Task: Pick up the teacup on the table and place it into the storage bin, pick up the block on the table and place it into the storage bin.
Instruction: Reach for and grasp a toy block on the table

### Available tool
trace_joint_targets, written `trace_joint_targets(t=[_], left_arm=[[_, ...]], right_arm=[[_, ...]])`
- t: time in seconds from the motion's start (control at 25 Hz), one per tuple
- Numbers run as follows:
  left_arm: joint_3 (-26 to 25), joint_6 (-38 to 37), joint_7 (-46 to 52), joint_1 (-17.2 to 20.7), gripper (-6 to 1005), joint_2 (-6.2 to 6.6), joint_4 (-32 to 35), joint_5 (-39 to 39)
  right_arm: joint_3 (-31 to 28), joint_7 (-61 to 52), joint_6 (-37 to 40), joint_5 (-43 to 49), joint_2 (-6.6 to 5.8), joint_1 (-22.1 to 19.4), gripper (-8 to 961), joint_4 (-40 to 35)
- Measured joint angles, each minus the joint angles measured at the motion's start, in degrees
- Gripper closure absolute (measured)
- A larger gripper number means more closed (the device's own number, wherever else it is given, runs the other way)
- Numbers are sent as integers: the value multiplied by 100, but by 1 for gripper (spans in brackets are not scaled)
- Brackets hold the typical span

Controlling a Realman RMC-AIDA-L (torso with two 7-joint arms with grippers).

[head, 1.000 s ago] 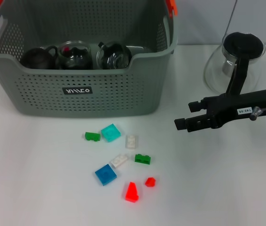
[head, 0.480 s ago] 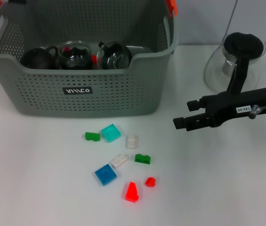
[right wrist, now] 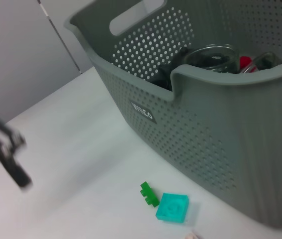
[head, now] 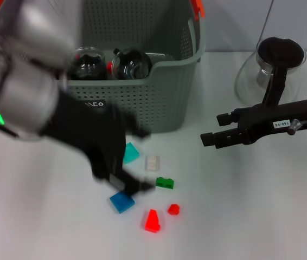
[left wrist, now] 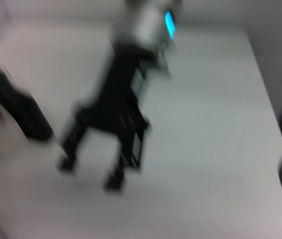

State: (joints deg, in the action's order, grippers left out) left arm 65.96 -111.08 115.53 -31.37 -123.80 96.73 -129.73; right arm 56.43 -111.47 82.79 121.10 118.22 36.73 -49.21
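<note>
The grey-green storage bin (head: 167, 92) (right wrist: 230, 144) stands at the back left, with glass teacups (head: 132, 64) and a dark one inside. No teacup shows on the table itself. Loose blocks lie in front of the bin: a teal block (head: 132, 151) (right wrist: 173, 207), a clear one (head: 152, 162), a green block (head: 165, 183) (right wrist: 149, 193), a blue block (head: 122, 202) and two red ones (head: 152, 221). My left gripper (head: 122, 183) hangs blurred high over the blocks, hiding some. My right gripper (head: 217, 130) hovers open and empty to the right of the blocks.
A glass teapot (head: 267, 70) with a black lid and handle stands at the back right, behind my right arm. In the left wrist view the right gripper (left wrist: 91, 172) shows over bare white table.
My left arm has swept in from the left, over the bin's front and high above the block cluster. The right arm has barely moved.
</note>
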Motion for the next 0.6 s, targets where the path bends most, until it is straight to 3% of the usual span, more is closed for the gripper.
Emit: trace_joint_targets(t=[0.2,0.6], left_arm=[[1519,471,596,241,82,-58,-90,-1200],[2692,1848,1749,-40,84,-63,-1289,-2254]], right_arm=[[0,0,-4,1,-5,-18,25,11],[0,32,-57,1,-15,-43,26,85]])
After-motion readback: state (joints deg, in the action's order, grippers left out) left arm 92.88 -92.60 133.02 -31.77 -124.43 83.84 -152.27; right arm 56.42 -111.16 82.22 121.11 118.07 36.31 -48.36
